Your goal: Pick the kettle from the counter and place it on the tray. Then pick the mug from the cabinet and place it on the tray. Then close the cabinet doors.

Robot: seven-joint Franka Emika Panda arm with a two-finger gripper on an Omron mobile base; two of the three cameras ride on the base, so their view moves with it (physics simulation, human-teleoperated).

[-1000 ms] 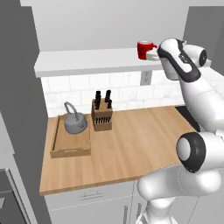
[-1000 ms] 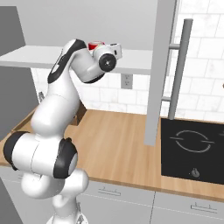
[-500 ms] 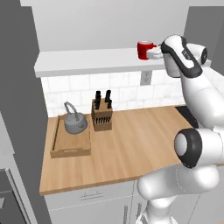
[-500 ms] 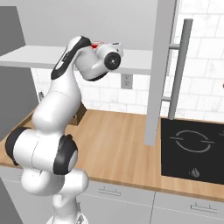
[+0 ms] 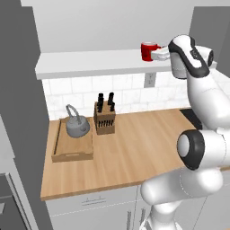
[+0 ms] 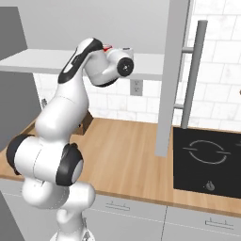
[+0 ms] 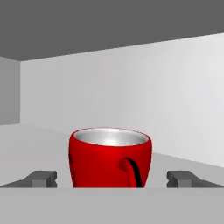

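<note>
The kettle (image 5: 77,126) already sits on the tray (image 5: 72,152) at the left of the bench (image 5: 139,143), so step one looks done. Beside it stands a knife block (image 5: 104,118). Up on the cabinet (image 5: 90,63) floor, the red mug (image 7: 109,157) stands ungrasped between the spread fingers of the pincer (image 7: 113,178). Mug transfer and door closing remain.

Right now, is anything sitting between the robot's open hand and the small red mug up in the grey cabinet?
Nothing visible is. In the hand view the small red mug stands upright on the flat grey cabinet floor, centred between the two spread fingertips of the hand, with bare floor around it.
</note>
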